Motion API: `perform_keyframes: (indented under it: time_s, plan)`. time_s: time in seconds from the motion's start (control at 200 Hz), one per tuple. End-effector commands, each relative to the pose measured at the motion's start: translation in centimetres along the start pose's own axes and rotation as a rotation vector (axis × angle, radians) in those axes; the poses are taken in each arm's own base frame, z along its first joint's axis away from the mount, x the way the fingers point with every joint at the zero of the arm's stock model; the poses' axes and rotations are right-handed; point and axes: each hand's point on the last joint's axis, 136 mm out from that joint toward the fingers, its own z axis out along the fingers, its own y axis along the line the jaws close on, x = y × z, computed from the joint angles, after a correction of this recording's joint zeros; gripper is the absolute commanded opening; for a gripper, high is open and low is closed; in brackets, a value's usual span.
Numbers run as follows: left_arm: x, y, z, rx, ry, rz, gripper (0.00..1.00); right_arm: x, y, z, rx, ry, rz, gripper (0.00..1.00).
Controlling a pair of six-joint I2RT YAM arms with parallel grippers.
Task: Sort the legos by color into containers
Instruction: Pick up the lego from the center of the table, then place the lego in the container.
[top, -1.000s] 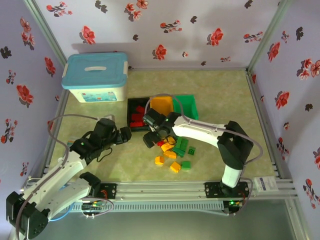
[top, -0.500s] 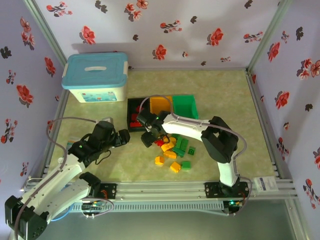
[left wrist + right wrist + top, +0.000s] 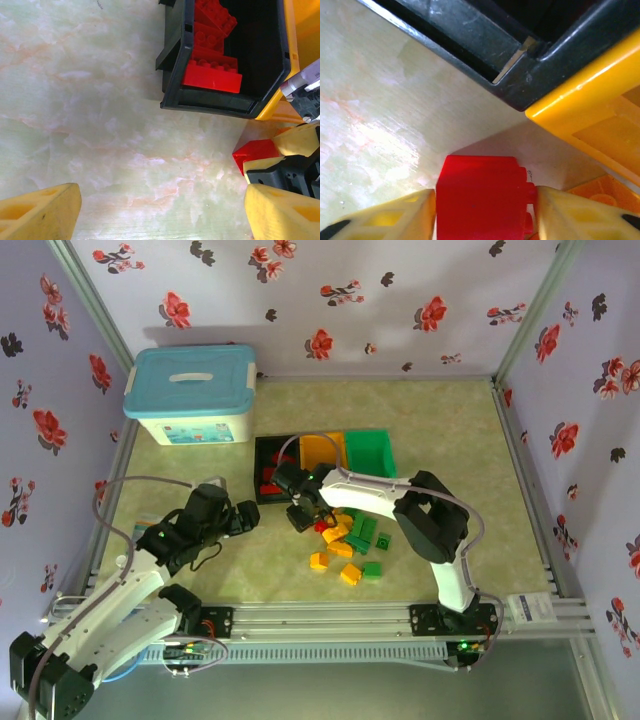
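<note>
- Bins stand side by side in a row at mid-table: black bin (image 3: pixel 262 478) on the left, orange bin (image 3: pixel 322 448) in the middle, green bin (image 3: pixel 372 453) on the right.
- Several red bricks (image 3: pixel 212 80) lie inside the black bin.
- The right gripper (image 3: pixel 485 220) sits just near of the corner where the black and orange bins meet. Its yellow fingers (image 3: pixel 395 217) press on both sides of a single red brick (image 3: pixel 480 185), so the jaws are closed on that brick. The brick is low over the table (image 3: pixel 365 100); whether it rests on the surface I cannot tell.
- A pile of loose bricks (image 3: pixel 350 538) in red, orange-yellow and green lies near of the bins, just right of the right gripper.
- The left gripper (image 3: pixel 246 517) hangs over bare table to the left of the black bin's near end. Its jaws are spread wide with nothing between them.
- A white box with a light-blue lid (image 3: pixel 190 395) stands at the far left, close to the black bin.
</note>
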Motion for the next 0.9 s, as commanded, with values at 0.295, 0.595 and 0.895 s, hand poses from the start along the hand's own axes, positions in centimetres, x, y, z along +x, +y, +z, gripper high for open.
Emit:
perform_keyframes:
  time_s: [0.295, 0.595, 0.895]
  plan:
    - [-0.2, -0.3, 0.0, -0.002, -0.003, 0.012, 0.84, -0.1, 0.5, -2.9, 0.019, -0.036, -0.004, 0.44]
    - [-0.9, -1.5, -1.4, 0.082, -0.077, 0.044, 0.84, -4.2, 0.6, -9.7, -0.008, -0.229, -0.001, 0.44]
    - [-2.0, -2.8, -2.7, 0.128, -0.141, 0.053, 0.84, -10.7, -0.9, -10.4, -0.002, -0.287, 0.039, 0.45]
